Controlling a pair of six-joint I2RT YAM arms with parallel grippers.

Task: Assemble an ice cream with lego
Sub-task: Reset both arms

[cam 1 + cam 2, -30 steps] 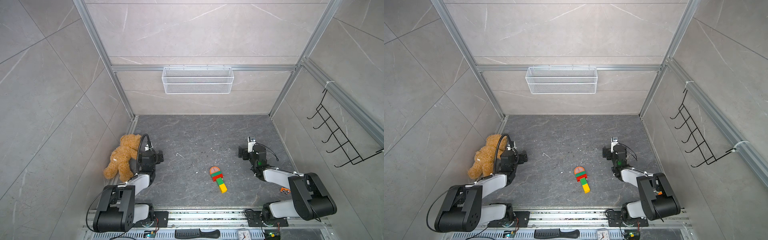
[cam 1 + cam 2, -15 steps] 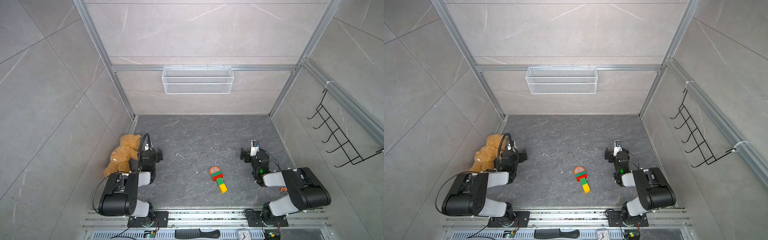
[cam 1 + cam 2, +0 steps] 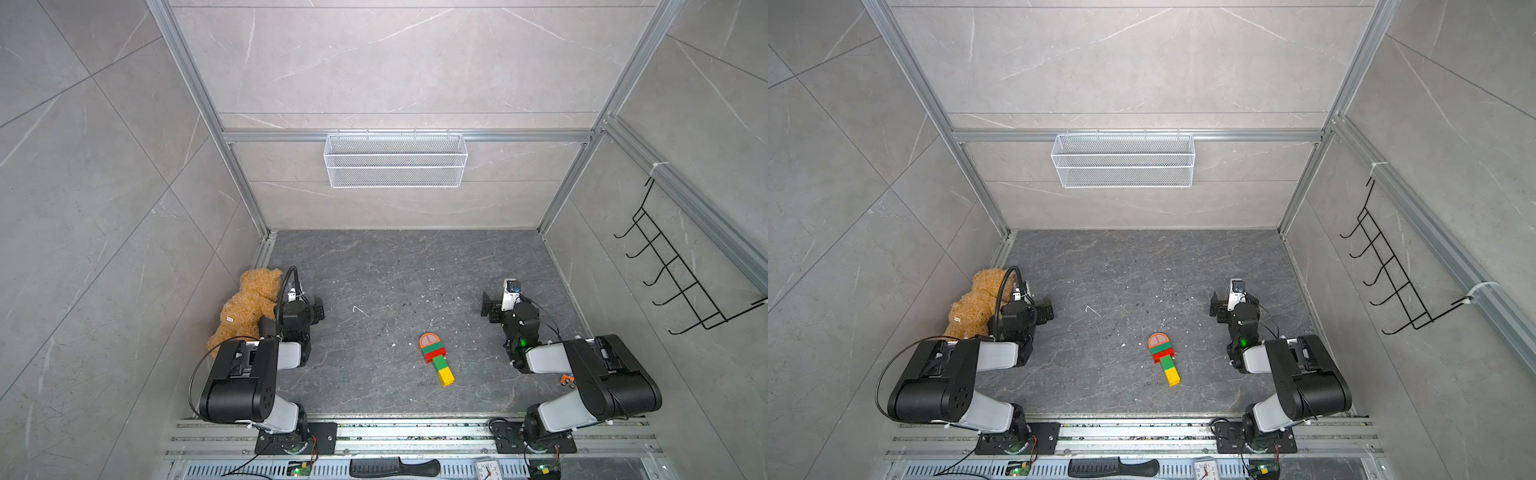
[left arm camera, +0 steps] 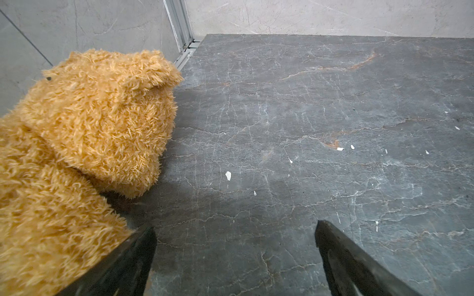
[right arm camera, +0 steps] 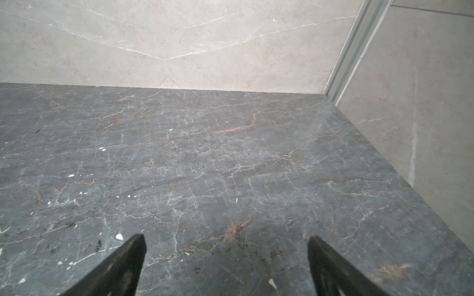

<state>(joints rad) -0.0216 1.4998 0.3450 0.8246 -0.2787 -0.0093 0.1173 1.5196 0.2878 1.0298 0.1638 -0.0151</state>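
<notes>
1. Currently the ice cream (image 3: pixel 434 358) lies flat on the dark table (image 3: pixel 395 266), near the front middle. It is between the two arms and well apart from both, and nothing is touching it.
2. Build, top to bottom: orange half-round cap (image 3: pixel 429 340), wide green brick (image 3: pixel 432 349), red brick (image 3: pixel 435 356), then the narrow green-and-yellow stem (image 3: pixel 443 371). All are joined in one line, cap end towards the back wall. Judged fully assembled.
3. The left hand (image 4: pixel 234 230) has its fingers spread wide with nothing between them. It is low over bare table, just beside the teddy bear (image 4: pixel 97 123). Cannot tell whether one finger brushes the fur.
4. The right hand (image 5: pixel 225 241) also has its fingers wide apart and empty, with only bare table ahead.
5. Handling, judged: hard plastic, so light and stiff, with smooth sides that may slip under the pads. The bricks hold by press-fit studs only. The joint where the stem meets the red brick looks weakest, and a bending load there could pop it apart.
6. Where to take hold, judged: across the flat sides of the wide green and red bricks, close to the middle of the weight. Avoid the rounded cap, where pads would slide off. Avoid the yellow tip too, since lifting from there levers on the stem joint.
</notes>
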